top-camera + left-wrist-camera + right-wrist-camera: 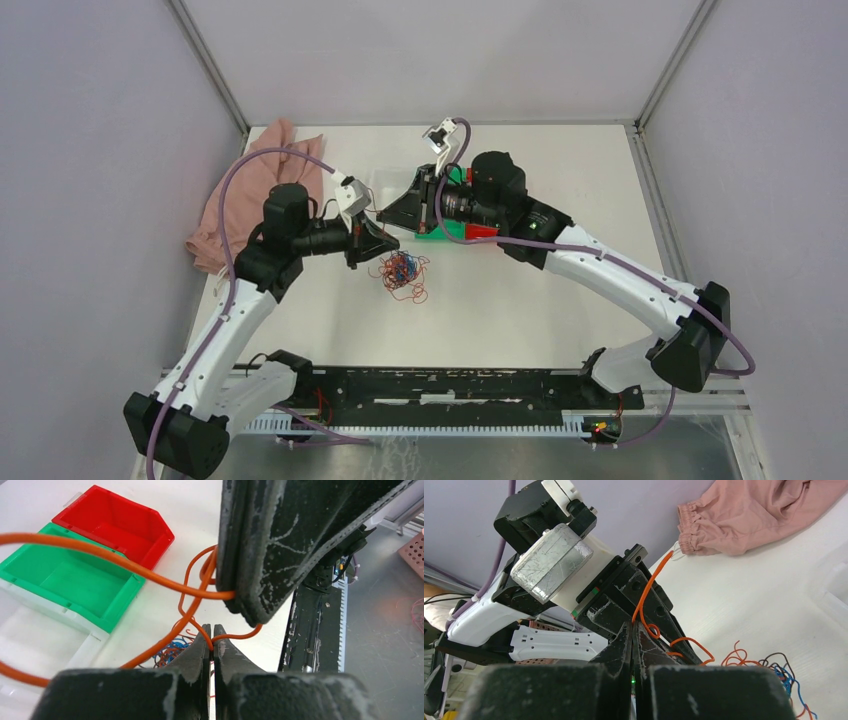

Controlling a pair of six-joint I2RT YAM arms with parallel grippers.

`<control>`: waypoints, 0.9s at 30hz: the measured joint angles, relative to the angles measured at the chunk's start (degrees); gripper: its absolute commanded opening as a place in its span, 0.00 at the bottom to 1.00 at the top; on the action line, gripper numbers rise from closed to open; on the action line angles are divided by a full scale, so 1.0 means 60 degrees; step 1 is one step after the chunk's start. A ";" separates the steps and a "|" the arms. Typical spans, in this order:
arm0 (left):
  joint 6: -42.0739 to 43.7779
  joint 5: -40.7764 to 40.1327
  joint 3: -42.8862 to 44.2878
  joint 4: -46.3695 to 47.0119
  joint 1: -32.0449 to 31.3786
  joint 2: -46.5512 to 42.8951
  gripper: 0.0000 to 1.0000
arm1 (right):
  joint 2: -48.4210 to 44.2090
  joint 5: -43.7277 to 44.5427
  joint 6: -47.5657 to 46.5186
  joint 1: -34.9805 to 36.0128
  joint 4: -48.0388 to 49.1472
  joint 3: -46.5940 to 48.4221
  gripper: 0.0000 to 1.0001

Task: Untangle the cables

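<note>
Left end effector (210,639) and right end effector (632,632): both clamped shut on one orange cable (100,555), tips close together above the tabletop (560,330), likely to draw that strand free. Remaining cables (403,275) lie heaped just below. Where the orange cable rejoins the heap is hidden; blue and dark strands are indistinct.

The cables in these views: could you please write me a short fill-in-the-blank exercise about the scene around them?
1. The left end effector and right end effector are both shut on one ___ cable.
2. The tangle of cables lies on the ___.
3. Beside the red bin sits a ___ bin.
4. The crumpled cloth is ___.
Missing words: orange, table, green, pink.
</note>
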 measured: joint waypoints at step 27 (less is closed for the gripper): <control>-0.2583 0.0310 0.1111 0.1392 0.0000 0.0011 0.03 | -0.2492 0.1264 -0.3464 0.0000 0.0900 -0.3348 0.93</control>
